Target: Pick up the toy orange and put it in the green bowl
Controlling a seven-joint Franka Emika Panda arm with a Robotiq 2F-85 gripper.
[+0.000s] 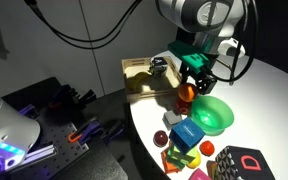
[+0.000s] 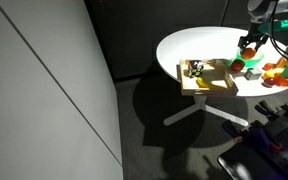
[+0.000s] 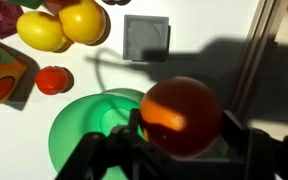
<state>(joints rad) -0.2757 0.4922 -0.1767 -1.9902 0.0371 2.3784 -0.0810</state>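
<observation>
My gripper [image 1: 191, 88] is shut on the toy orange [image 1: 187, 95], a smooth orange ball, and holds it above the white table just beside the green bowl [image 1: 213, 116]. In the wrist view the orange [image 3: 181, 115] sits between my dark fingers [image 3: 181, 140], and the green bowl [image 3: 79, 130] lies below it and to the left, partly hidden by the orange and fingers. In an exterior view the gripper [image 2: 247, 46] hangs over the table's far side, above the toys.
A wooden tray [image 1: 139, 78] lies at the table edge. A blue block [image 1: 187, 133], a red ball [image 1: 161, 137] and coloured toy blocks [image 1: 239, 162] lie near the bowl. Yellow toy fruit [image 3: 64, 25], a small red ball [image 3: 52, 80] and a grey square [image 3: 146, 37] show in the wrist view.
</observation>
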